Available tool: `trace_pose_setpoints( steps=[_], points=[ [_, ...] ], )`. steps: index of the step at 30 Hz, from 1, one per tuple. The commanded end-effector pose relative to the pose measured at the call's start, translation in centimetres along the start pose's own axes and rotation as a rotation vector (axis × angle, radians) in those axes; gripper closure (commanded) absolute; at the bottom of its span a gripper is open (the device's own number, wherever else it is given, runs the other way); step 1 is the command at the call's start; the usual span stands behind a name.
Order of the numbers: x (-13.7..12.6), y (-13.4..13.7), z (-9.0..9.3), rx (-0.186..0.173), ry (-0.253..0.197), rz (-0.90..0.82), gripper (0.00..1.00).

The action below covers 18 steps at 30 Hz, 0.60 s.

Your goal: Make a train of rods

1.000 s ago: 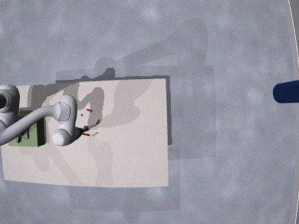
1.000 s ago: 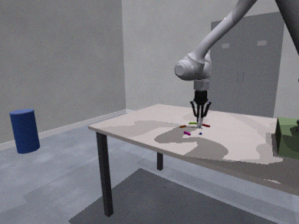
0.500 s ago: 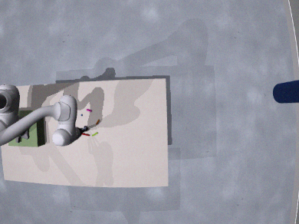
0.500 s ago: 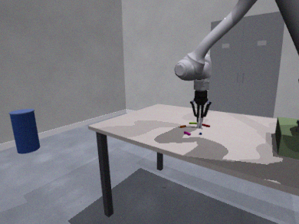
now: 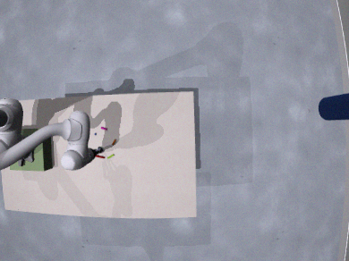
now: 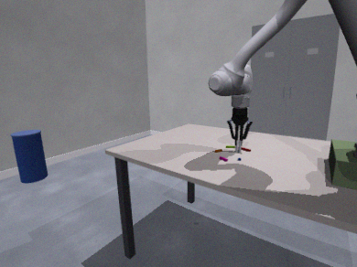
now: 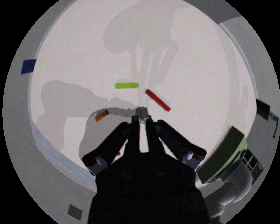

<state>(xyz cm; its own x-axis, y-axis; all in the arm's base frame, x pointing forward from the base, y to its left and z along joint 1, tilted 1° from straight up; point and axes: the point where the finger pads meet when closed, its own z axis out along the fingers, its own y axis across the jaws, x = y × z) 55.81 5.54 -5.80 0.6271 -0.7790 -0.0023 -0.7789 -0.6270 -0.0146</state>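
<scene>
My gripper (image 7: 141,113) stands low over the table, shut on a small grey rod (image 7: 143,113) at its fingertips; it also shows in the side view (image 6: 238,149). The red rod (image 7: 158,98) lies just ahead of the fingers to the right, and the lime rod (image 7: 126,85) lies ahead to the left. The orange rod (image 7: 101,116) lies left of the fingers. Two magenta rods, laid end to end, and the small blue rod (image 5: 96,134) lie apart from the others. No other two rods touch.
A green box (image 5: 30,155) stands on the table near the arm's base. The table's edges (image 5: 196,156) lie far from the rods. A blue cylinder (image 6: 29,155) stands on the floor, away from the table.
</scene>
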Motion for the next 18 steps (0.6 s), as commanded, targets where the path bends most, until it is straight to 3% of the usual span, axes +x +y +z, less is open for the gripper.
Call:
trace_pose_setpoints(
  steps=[1,6,18],
  points=[
    [0.0,0.0,-0.3,0.0,0.0,0.0,0.97],
    [0.0,0.0,-1.4,0.0,0.0,0.0,0.97],
    [0.0,0.0,-9.3,0.0,0.0,0.0,0.97]
  ],
)
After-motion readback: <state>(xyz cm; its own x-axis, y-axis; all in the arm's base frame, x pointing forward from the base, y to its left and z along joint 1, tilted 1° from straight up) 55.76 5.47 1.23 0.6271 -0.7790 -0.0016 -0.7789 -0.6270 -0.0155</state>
